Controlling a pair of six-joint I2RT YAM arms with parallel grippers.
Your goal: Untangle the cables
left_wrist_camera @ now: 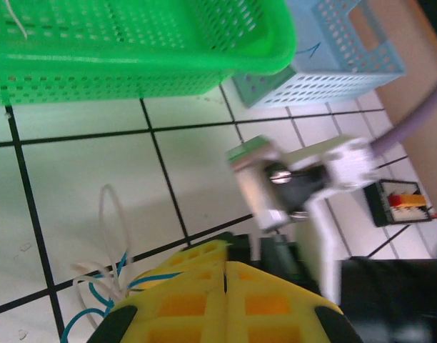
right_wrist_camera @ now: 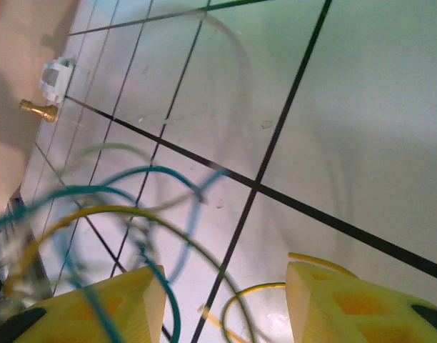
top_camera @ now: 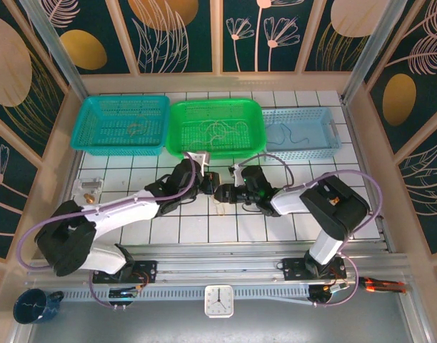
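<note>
The tangle of cables (top_camera: 219,207) lies on the white tiles in front of the green basket. In the left wrist view, cream-white loops (left_wrist_camera: 113,214) and blue cable (left_wrist_camera: 96,299) bunch beside my left gripper (left_wrist_camera: 226,263). Its yellow fingers are pressed together, and a blue strand (left_wrist_camera: 153,279) runs taut across the left finger towards the seam. My right gripper (right_wrist_camera: 225,307) faces it from the right, half open. Blue (right_wrist_camera: 151,171) and yellowish (right_wrist_camera: 133,214) cable loops arch between and above its fingers. One yellowish strand (right_wrist_camera: 315,261) rests against the right finger. The two grippers (top_camera: 208,184) (top_camera: 221,194) nearly meet.
Three baskets line the back: teal (top_camera: 86,139), green (top_camera: 177,146) and light blue (top_camera: 333,139), each with thin wires inside. A brass fitting (right_wrist_camera: 37,111) and a white connector (right_wrist_camera: 56,77) lie at the left. A clock (top_camera: 218,300) and a mug (top_camera: 31,306) sit beyond the near edge.
</note>
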